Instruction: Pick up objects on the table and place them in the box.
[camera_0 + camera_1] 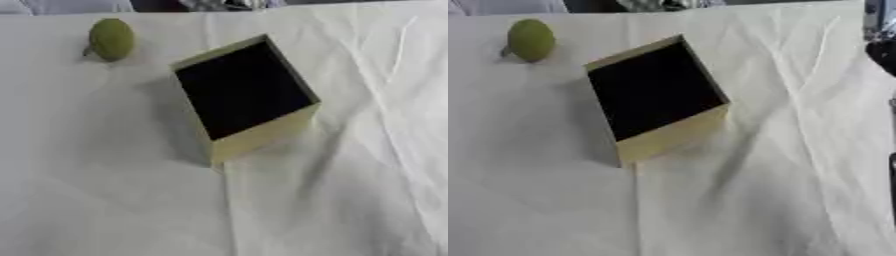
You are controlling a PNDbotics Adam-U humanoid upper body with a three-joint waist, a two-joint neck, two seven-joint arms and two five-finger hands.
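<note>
No fingers show in either eye view, so whether either hand is open, closed or holding anything cannot be told; neither the left hand nor the right hand appears. Only some dark shapes sit at the right edge of the right eye view, too cut off to make out.

A white cloth covers the table, creased with long folds that run from the far right down toward the near edge. On it, a little left of centre, stands the box: pale yellowish walls, open at the top, its inside dark. It sits turned askew to the table's edges, one corner pointing toward the near side. Nothing can be made out within its dark inside.

At the far left lies a round yellow-green object, like a small ball or fruit, resting on the cloth with a small shadow at its left side. It lies apart from the box, beyond the box's far left corner.
</note>
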